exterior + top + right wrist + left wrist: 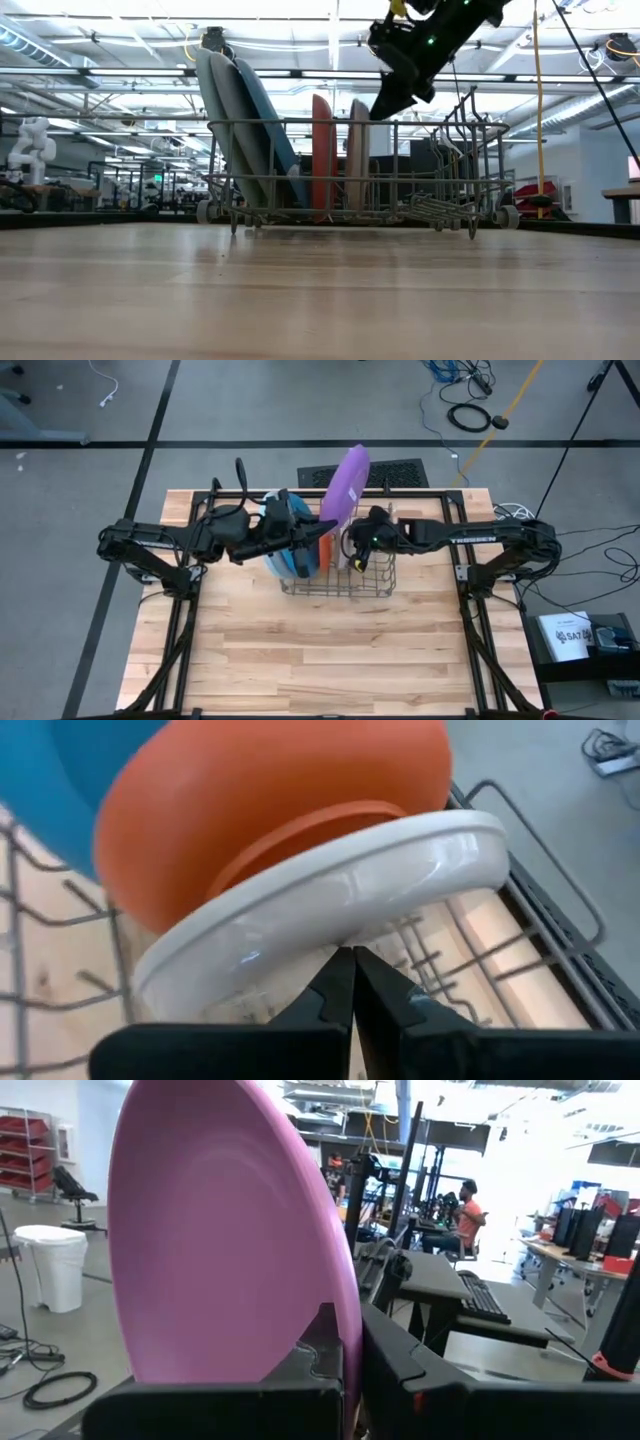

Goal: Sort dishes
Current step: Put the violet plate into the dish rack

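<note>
A grey wire dish rack point(335, 588) stands at the table's far middle. In it, on edge, stand a pale blue plate point(215, 120), a darker blue plate point(262, 125), an orange plate point(322, 150) and an off-white plate point(358, 155). My left gripper point(328, 526) is raised above the rack's left part, shut on a purple plate point(347, 482). My right gripper point(353, 553) is shut and slants down over the rack. Its tips point(350, 960) are right at the off-white plate's rim point(330, 910), to the right of the orange plate point(270, 800). My left gripper pinches the purple plate's rim point(346, 1295) between its two fingers point(320, 1342), one on each face. The fingers reach about level from the table's left. The plate stands on edge beyond the fingers, lifted clear above the rack. I cannot tell whether my right gripper's shut tips touch the off-white plate's rim.
The rack's right part point(450, 170) holds upright wire prongs and a small wire basket. Bare wooden table point(320, 650) lies in front of the rack. In the left wrist view a person point(465, 1210) sits at a desk far off in the room.
</note>
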Controlling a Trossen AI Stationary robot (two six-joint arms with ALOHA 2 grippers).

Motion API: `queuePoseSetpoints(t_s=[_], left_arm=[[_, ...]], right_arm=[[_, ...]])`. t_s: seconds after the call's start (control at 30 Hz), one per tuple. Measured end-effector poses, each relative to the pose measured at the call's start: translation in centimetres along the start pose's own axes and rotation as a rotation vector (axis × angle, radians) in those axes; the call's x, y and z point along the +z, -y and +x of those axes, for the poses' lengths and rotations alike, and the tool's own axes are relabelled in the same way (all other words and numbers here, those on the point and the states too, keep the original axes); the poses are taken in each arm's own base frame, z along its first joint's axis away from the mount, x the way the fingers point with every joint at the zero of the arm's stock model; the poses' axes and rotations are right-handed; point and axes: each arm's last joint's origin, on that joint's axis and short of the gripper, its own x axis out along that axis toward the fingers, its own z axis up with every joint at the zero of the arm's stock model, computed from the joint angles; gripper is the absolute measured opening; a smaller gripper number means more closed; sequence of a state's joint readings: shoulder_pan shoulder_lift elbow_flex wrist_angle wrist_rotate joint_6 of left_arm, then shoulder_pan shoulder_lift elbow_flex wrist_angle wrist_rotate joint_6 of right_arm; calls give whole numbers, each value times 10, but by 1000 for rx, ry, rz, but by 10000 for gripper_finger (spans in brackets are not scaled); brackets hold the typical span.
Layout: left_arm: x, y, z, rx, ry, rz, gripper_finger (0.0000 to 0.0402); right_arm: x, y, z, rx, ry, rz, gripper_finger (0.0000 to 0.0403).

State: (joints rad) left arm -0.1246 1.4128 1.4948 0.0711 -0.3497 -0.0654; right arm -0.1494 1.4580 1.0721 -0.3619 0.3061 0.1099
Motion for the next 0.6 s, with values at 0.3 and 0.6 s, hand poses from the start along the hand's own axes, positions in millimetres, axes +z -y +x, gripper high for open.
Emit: queuePoseSetpoints(t_s=[0.3,0.6], left_arm=[[0,0,0,-2,4,-2,10],[0,0,0,-1,-2,0,9]], right_arm=[[9,1,16,81,93,-66,0],[13,-2,12,108,140,-151,0]])
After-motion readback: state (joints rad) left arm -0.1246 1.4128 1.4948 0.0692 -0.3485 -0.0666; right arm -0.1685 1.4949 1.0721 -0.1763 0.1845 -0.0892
